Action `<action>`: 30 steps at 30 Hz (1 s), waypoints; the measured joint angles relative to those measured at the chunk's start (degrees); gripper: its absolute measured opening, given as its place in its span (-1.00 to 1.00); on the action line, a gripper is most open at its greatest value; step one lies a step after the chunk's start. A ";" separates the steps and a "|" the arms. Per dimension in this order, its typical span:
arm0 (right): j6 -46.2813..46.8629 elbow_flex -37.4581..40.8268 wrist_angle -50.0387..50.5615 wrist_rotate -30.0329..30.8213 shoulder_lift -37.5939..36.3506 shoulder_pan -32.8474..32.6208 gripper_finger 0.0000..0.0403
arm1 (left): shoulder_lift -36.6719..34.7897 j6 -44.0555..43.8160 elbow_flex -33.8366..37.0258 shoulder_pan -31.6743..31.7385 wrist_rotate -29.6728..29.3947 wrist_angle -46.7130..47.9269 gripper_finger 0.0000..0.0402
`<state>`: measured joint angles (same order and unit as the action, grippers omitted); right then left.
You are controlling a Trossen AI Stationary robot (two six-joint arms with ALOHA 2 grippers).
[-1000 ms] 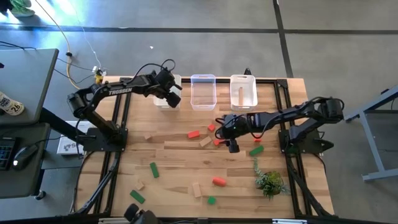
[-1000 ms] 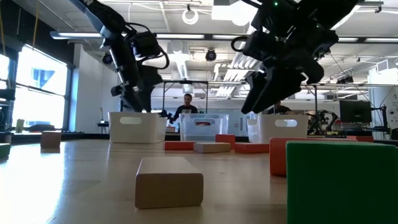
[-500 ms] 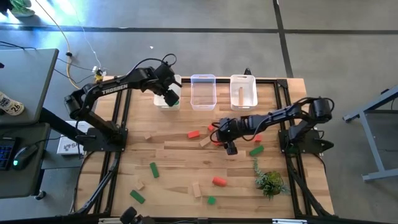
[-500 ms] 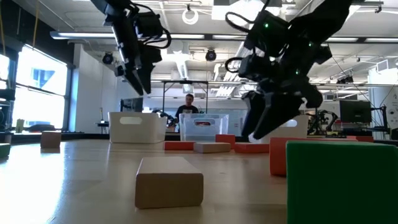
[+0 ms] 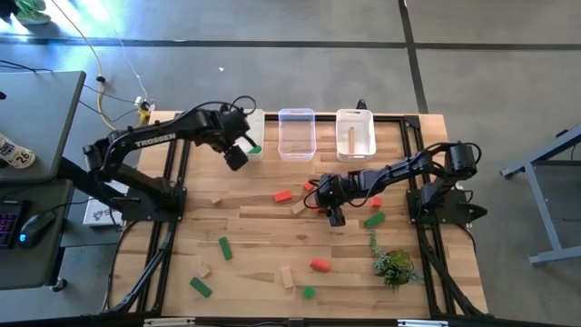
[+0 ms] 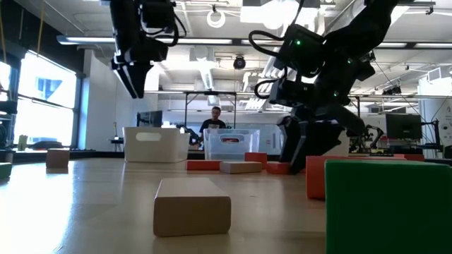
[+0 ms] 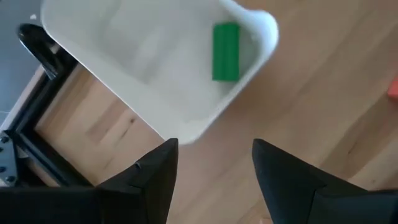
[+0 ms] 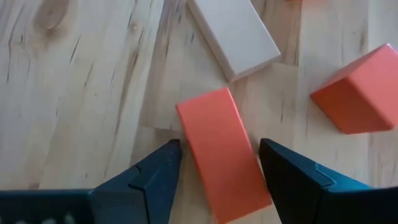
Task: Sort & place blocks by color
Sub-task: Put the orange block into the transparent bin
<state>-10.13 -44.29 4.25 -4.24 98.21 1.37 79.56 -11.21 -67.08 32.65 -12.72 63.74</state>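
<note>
My right gripper (image 5: 330,212) is down at the table's middle, open, its fingers standing on either side of a red bar block (image 8: 221,149) that lies flat on the wood. A pale wood block (image 8: 233,34) and another red block (image 8: 357,96) lie just beyond it. My left gripper (image 5: 234,156) hangs open, with nothing in it, just near of the left white bin (image 5: 245,134). A green block (image 7: 225,51) lies on that bin's floor. More green, red and wood blocks are scattered over the table.
A middle bin (image 5: 297,133) and a right bin (image 5: 355,132) holding a wood block stand at the far edge. A small green plant (image 5: 392,266) stands near right. Loose blocks lie at the near left (image 5: 200,287) and near middle (image 5: 320,264).
My left gripper has risen and drawn back from over the left bin toward the table's near left, staying open. My right gripper has sunk to the table over the red bar block.
</note>
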 joint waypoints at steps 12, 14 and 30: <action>6.82 -0.02 0.95 -0.45 -0.21 -0.02 -0.52 | -8.90 -11.06 10.80 -9.47 -0.60 -0.78 -0.04; 7.71 0.00 1.19 -0.77 -0.60 -0.02 -0.52 | -9.97 -12.94 11.73 -11.10 -0.67 -0.71 -0.04; 17.82 0.22 1.42 4.38 -13.42 0.13 -0.50 | -14.00 -22.75 14.85 -21.71 -3.53 -1.11 -0.04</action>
<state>7.68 -44.07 5.68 0.14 84.79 1.50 65.56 -33.96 -52.23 10.94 -16.25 62.63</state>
